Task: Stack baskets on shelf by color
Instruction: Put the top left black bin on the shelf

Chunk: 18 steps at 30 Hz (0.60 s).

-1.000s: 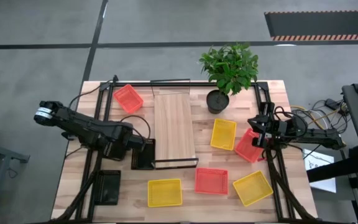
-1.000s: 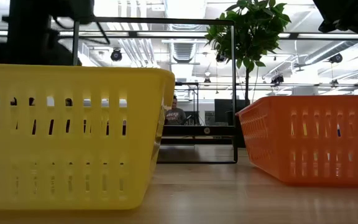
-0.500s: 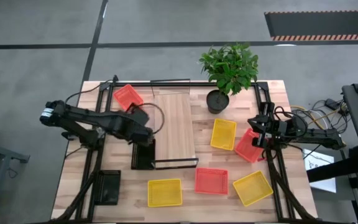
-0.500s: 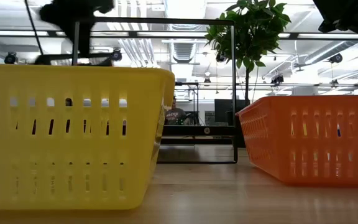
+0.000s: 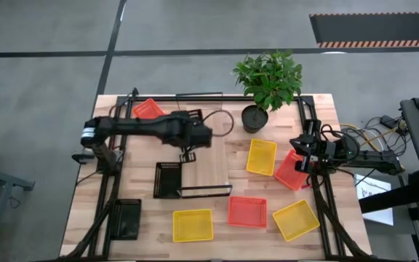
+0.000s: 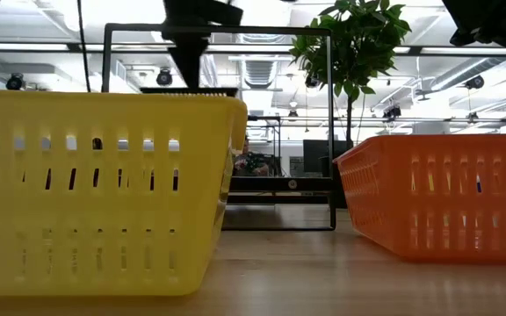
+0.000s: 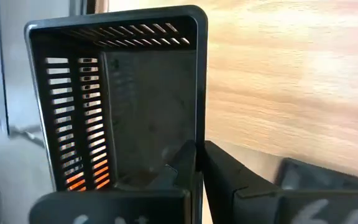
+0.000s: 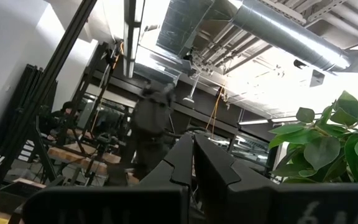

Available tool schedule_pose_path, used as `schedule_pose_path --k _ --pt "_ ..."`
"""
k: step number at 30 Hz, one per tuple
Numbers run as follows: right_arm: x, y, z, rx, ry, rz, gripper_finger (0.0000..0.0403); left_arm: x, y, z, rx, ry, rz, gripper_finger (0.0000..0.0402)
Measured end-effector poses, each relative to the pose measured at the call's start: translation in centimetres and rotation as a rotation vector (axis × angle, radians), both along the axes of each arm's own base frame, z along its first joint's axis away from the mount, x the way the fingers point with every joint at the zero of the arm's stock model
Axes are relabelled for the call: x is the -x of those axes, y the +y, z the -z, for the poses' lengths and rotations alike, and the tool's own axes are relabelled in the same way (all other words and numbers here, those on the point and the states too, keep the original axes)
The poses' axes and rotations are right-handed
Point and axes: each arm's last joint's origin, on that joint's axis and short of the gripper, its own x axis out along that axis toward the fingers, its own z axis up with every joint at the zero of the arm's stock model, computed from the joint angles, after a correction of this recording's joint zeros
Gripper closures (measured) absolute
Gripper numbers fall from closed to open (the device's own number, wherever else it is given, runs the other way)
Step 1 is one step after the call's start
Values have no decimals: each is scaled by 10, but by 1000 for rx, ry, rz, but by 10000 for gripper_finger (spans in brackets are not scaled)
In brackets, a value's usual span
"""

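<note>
- Wooden tabletop (image 5: 318,109) carries the long light-wood shelf with thin black frame (image 5: 204,167); red, yellow and black mesh baskets lie scattered around it, none on the shelf yet.
- Left gripper (image 7: 199,149): jaws clenched on the wall of a black plastic mesh basket (image 7: 142,93), which hangs edge-down above the shelf's wood panel, clear of it.
- Change noted: a second ago this arm was low beside the shelf's near left corner. It has since lifted and swung inward and toward the far end of the panel.
- A second black mesh basket (image 5: 168,180) remains at that corner, touching the shelf frame. A third (image 5: 126,218) lies nearer the front left edge.
- Meaning, in my judgement: pick-up is complete and transport is under way. Lowering and release on the shelf remain.
- Right gripper (image 5: 299,154): unchanged, parked at the right edge near a red mesh basket (image 5: 289,173), fingers pressed together on nothing.
</note>
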Motion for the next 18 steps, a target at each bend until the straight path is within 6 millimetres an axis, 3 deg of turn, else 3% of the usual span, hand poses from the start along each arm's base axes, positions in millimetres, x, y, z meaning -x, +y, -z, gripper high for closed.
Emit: schedule_pose_path --k 8,18 --pt "0 0 0 2 5 1 394 -13 43 8 91 -91 147 401" --pt "0 0 0 17 5 10 394 -22 59 24 51 -160 208 401"
